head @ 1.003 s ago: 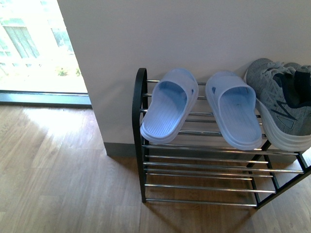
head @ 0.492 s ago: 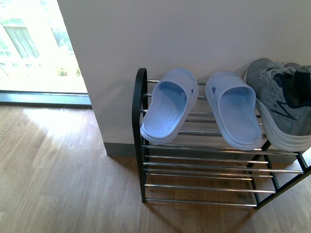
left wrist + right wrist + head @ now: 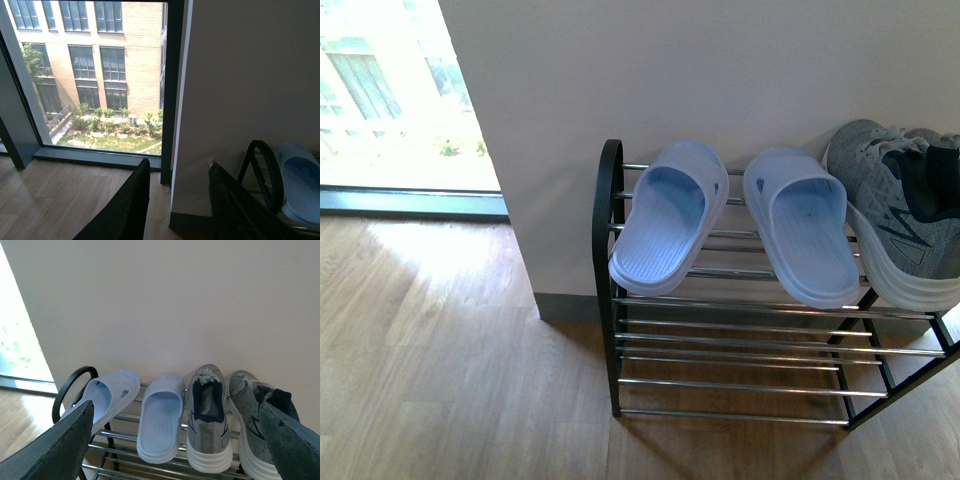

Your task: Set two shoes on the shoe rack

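- Two grey knit lace-up sneakers (image 3: 209, 420) (image 3: 260, 425) parked side by side on tall chrome-barred black rack (image 3: 608, 250), toes to wall, beside pale blue rubber slides (image 3: 658, 217).
- Left gripper (image 3: 177, 200) partly open and right gripper (image 3: 175, 440) spread wide, empty, backed away, presumably since placement looks finished.

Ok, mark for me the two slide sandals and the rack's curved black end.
Left sandal (image 3: 658, 228), front view, footbed.
Right sandal (image 3: 812, 238), front view, footbed.
Rack's curved black end (image 3: 606, 190), front view, upper curve of the frame.

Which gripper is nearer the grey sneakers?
Right. The right gripper hangs open facing the grey sneakers; the left gripper sits at the rack's far end by a slide sandal.
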